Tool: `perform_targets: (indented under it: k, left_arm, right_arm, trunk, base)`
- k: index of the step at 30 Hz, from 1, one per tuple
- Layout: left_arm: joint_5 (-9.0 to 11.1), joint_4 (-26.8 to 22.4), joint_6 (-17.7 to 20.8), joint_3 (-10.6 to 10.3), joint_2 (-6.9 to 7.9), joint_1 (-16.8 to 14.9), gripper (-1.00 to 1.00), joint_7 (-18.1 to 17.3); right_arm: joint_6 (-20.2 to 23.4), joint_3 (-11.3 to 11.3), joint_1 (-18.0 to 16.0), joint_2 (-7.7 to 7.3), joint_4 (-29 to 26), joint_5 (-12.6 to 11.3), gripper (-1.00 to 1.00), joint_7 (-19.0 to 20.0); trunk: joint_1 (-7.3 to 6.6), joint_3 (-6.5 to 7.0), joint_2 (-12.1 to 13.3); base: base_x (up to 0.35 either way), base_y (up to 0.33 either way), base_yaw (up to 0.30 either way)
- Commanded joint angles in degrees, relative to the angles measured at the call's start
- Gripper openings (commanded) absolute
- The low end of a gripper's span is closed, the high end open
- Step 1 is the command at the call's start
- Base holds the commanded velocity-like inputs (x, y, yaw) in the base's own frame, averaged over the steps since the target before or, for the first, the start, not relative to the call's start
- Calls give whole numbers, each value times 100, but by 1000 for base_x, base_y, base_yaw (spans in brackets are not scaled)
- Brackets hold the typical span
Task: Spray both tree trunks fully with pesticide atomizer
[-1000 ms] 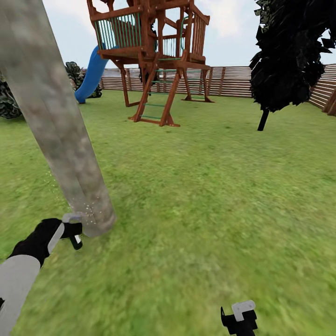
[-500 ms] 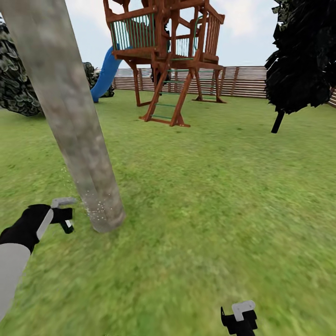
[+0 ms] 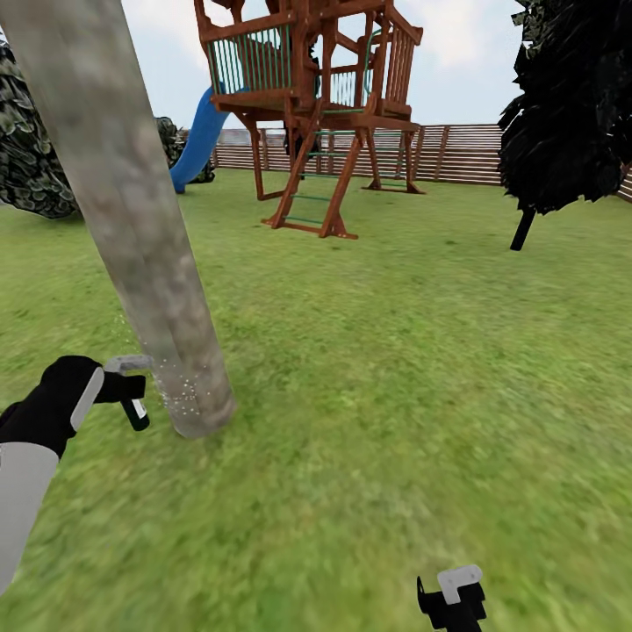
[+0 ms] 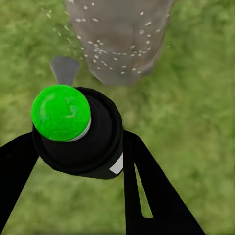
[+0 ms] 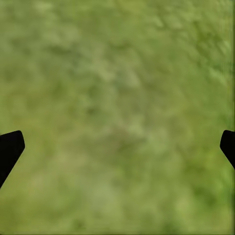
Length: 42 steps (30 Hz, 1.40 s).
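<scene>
Since half a second ago the left gripper [image 3: 132,391] has edged closer to the foot of the tree trunk [image 3: 140,237], where whitish specks of pesticide [image 4: 115,56] dot the bark just ahead of its fingers [image 4: 156,191]; judging by this, spraying of the base is under way, with the upper trunk bare. The fingers are clamped on the pesticide atomizer [image 4: 78,132], whose long axis runs along them, its grey nozzle [image 4: 64,68] pointing at the trunk. The right gripper [image 3: 452,597] hangs over the grass [image 5: 117,107], fingers apart and empty.
</scene>
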Motion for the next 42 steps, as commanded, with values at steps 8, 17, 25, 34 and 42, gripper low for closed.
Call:
perform_targets:
  k: [8,17,25,34,42]
  left_arm:
    - [-8,65,0,-163,-8,14,-100,7]
    - [7,35,-101,-134,-50,905,-100,7]
    - [29,-6,-97,-128,-73,892,-100,7]
    - [56,-157,-122,-107,-74,864,-100,7]
    - [52,-218,-122,-100,-74,849,-100,16]
  right_arm:
    - [0,0,0,4,-2,-8,100,0]
    - [0,1,0,6,7,0,100,0]
    - [0,1,-1,-2,7,0,100,0]
    - [0,1,0,-3,7,0,100,0]
    - [0,1,0,0,7,0,100,0]
  trunk:
    - [0,0,0]
    - [0,0,0]
    - [0,0,0]
    - [0,0,0]
    - [0,0,0]
  base:
    - [304,-46,23]
    - [96,-22,209]
    - [223,-168,5]
    - [-35,-269,0]
    - [172,-225,0]
